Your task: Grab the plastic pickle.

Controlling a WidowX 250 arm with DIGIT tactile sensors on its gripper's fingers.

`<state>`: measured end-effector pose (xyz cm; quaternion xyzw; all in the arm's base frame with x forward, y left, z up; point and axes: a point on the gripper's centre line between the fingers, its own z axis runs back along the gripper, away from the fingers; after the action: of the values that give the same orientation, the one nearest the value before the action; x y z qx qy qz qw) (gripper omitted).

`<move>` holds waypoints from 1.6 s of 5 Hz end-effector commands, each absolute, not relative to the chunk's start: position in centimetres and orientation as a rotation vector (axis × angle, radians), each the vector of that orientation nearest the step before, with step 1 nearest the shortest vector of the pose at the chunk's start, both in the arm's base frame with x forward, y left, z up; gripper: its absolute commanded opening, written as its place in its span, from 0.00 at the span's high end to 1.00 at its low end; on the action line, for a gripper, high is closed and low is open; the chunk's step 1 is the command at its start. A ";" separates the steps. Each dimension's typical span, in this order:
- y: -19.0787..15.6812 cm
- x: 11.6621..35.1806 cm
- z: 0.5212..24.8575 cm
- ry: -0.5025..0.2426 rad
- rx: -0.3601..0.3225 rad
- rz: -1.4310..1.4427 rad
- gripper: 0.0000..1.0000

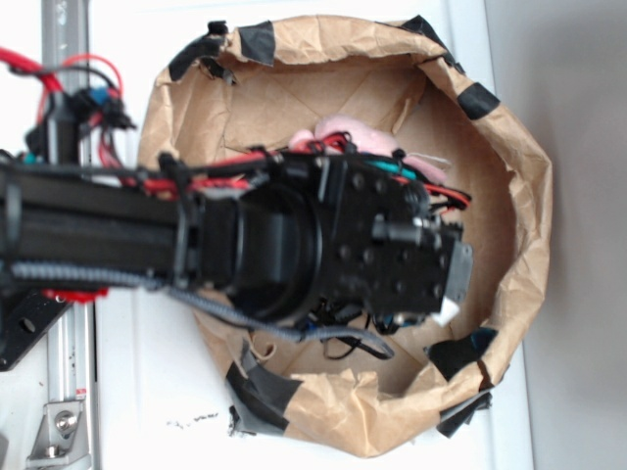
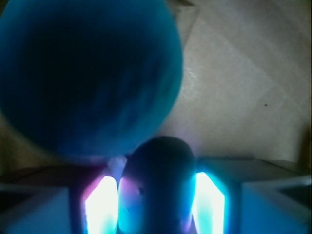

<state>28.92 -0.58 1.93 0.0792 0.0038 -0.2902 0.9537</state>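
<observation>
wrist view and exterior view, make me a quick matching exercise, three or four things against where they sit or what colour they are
Things:
1. plastic pickle
2. blue ball
3. paper bag
4. pink toy

Descriptions:
A. brown, black tape on its rim
B. round, filling the upper left of the wrist view
C. between the lit fingers of the gripper
D. peeking out behind the arm, inside the bag

Pairs: 1-C, 2-B, 3-A, 4-D

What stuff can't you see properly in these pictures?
- Plastic pickle: wrist view shows one rounded end between the lit fingers; the bottom edge cuts off the rest. In the exterior view the arm hides it.
- Blue ball: blurred, cut off at top and left.
- Pink thing in the paper bag: mostly behind the arm.
</observation>
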 end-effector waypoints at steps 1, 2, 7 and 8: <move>-0.7 28.3 5.1 -0.041 0.120 -0.426 1.00; 1.7 26.1 10.0 -0.155 0.053 -0.173 1.00; 0.8 24.0 17.2 -0.091 0.119 0.444 1.00; 0.7 24.8 16.9 -0.131 0.132 0.462 1.00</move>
<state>24.46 1.91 16.13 0.0694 -0.0435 0.2329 0.9690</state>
